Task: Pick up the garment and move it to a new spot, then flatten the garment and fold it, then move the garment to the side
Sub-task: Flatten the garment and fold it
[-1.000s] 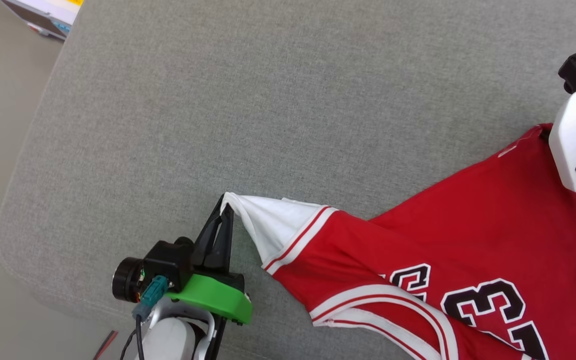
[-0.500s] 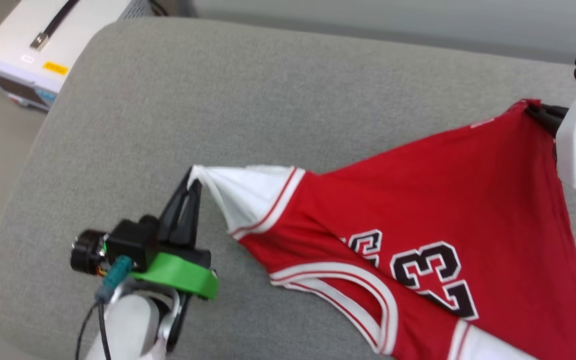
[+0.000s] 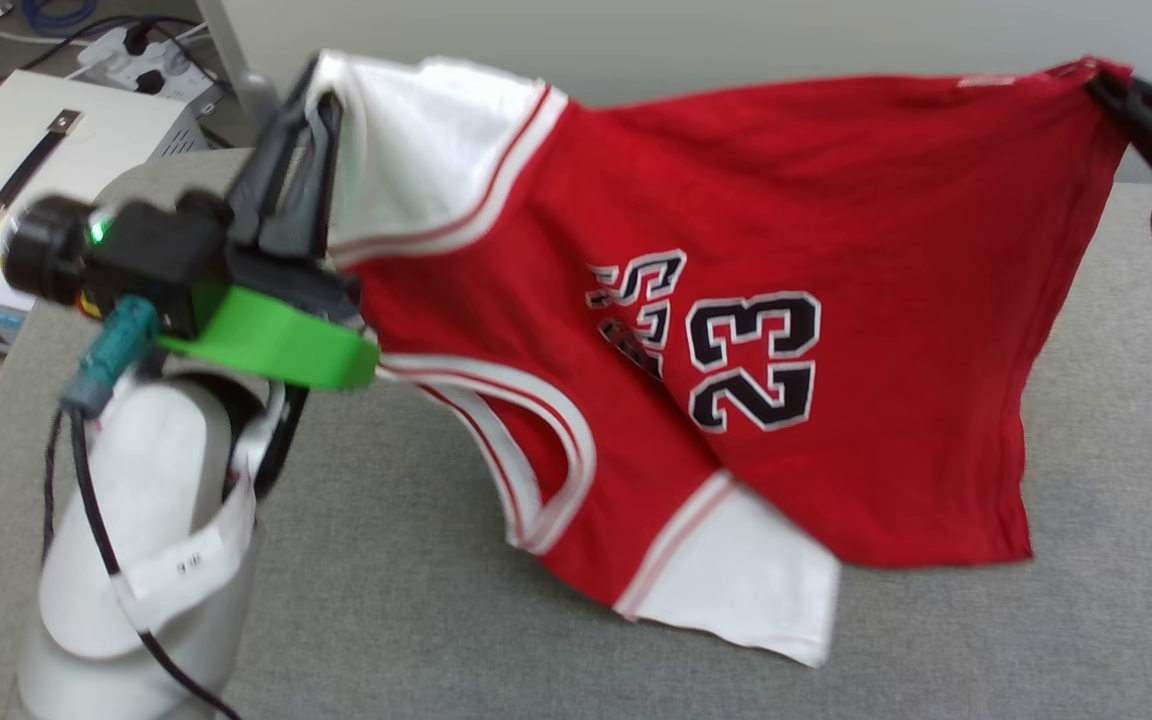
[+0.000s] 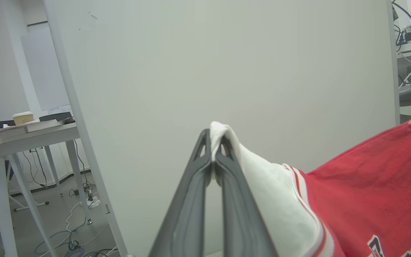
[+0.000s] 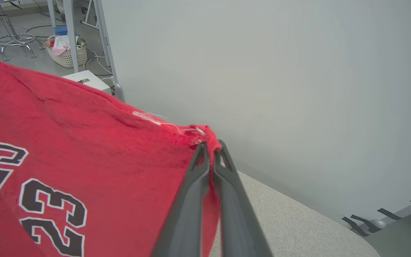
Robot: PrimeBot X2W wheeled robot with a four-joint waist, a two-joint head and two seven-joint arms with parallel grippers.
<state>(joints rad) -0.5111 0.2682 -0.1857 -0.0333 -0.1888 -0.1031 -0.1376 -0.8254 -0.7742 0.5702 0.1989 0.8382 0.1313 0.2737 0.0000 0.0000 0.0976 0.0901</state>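
Over the grey cushion (image 3: 1086, 620), the garment (image 3: 836, 200) hangs spread out across the top and middle of the frame. The left gripper (image 3: 321, 90), upper left, pinches a white sleeve tip tight, and the right gripper (image 3: 1104, 85), upper right, pinches a red corner. Both should likely move together, level and apart, so no corner slips.

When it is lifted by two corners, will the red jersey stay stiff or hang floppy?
Probably floppy: the garment sags between the left hand and the right hand. Likely light: small pinches hold it. It may slip, since each pinch catches little cloth.
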